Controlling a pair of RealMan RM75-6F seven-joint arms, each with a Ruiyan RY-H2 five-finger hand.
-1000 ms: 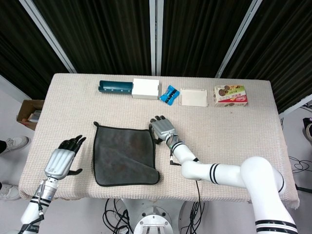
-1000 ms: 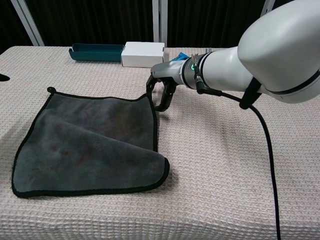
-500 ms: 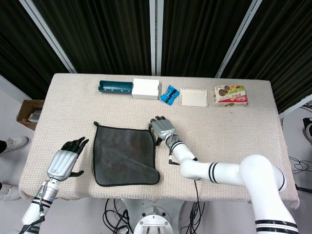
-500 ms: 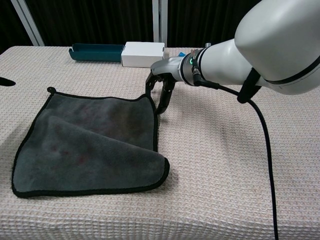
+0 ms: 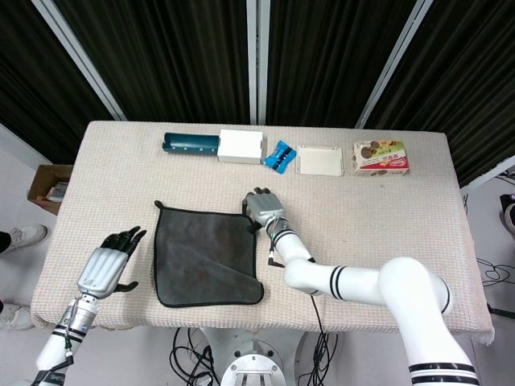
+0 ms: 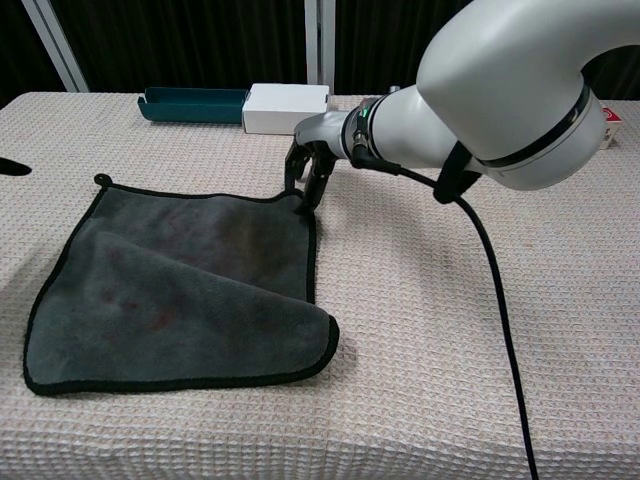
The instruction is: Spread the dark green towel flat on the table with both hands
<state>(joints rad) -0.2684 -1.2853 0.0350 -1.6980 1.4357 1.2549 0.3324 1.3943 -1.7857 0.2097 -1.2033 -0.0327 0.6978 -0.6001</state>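
your right hand [image 5: 263, 208] hangs fingers-down at the far right corner of the dark green towel [image 5: 205, 256]. in the chest view its fingertips [image 6: 310, 196] sit right on the black-edged corner, and whether they pinch the cloth or only touch it you cannot tell from either view; the fingers are drawn close together, pointing down at the counter [image 5: 386, 233].

the towel lies just to the left of that hand and toward you from it, mostly flat. its near right corner [image 6: 318, 340] is folded over on itself, making a rounded doubled flap, well on your side of the right hand.

your left hand [image 5: 105, 265] is well apart from the towel, off its left edge, palm down with fingers spread and holding nothing. in the chest view only a dark fingertip shows at the left border.

beyond the right hand, along the far edge of the counter, sit a teal tray [image 5: 191, 144], a white box [image 5: 241, 145], a blue packet [image 5: 280, 156], a flat white lid [image 5: 319, 160] and a snack box [image 5: 381, 157].
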